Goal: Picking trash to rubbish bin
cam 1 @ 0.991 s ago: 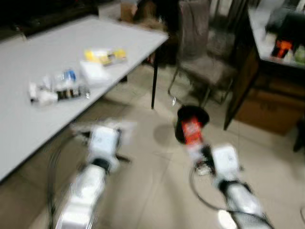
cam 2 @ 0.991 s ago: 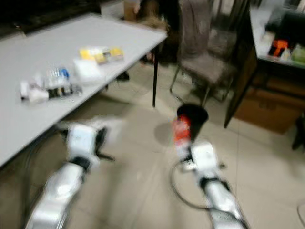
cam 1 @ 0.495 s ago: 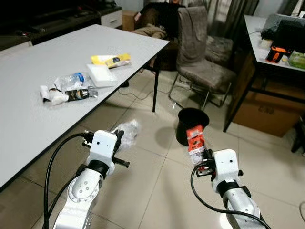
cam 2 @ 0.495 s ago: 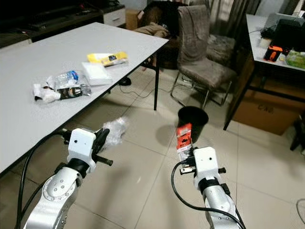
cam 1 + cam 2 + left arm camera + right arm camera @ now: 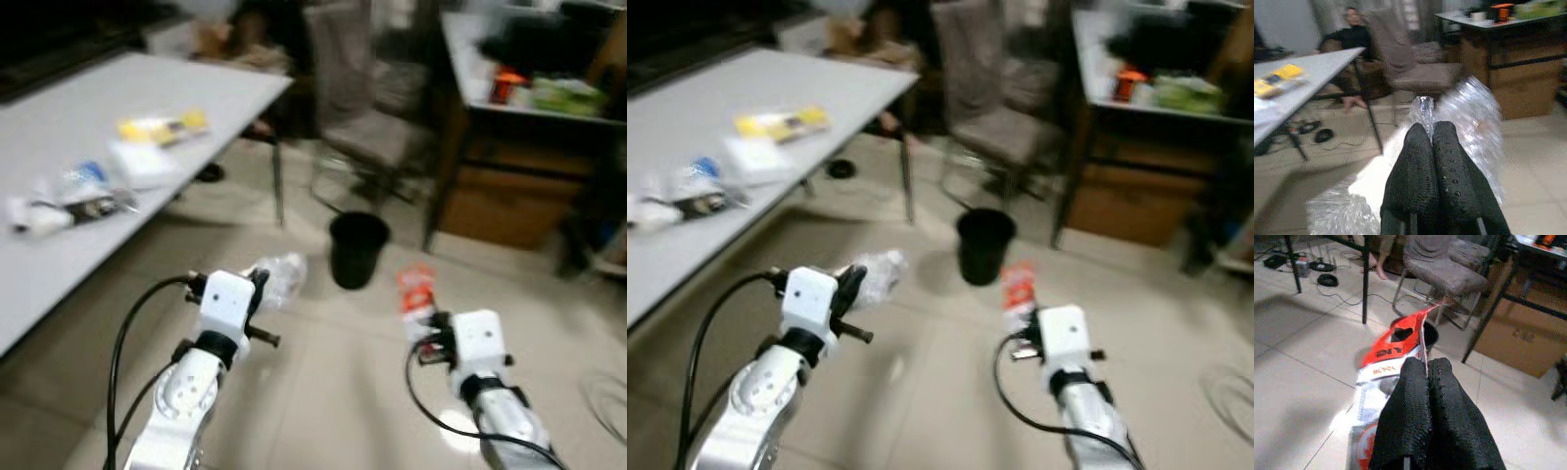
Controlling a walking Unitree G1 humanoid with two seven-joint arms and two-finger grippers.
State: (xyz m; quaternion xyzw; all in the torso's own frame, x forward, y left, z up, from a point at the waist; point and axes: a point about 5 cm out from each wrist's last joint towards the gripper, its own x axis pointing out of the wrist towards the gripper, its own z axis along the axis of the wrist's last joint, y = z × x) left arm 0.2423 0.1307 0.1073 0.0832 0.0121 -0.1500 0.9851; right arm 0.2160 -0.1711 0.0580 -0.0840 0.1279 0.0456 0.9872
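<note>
My left gripper is shut on a crumpled clear plastic wrapper, held above the tiled floor beside the table. Pinched in my shut right gripper is a red and white snack packet. The black rubbish bin stands on the floor ahead, between the two arms and a little beyond them, in front of a grey chair. More trash lies on the white table at the left: a yellow packet, a white pack and a crushed bottle with wrappers.
A dark desk over a cardboard box stands to the right of the bin. A person sits behind the table's far end, with cables on the floor there. Open tiles lie between me and the bin.
The camera has swung right and moved forward, so the table and bin have shifted left in view. Both grippers still hold their trash.
</note>
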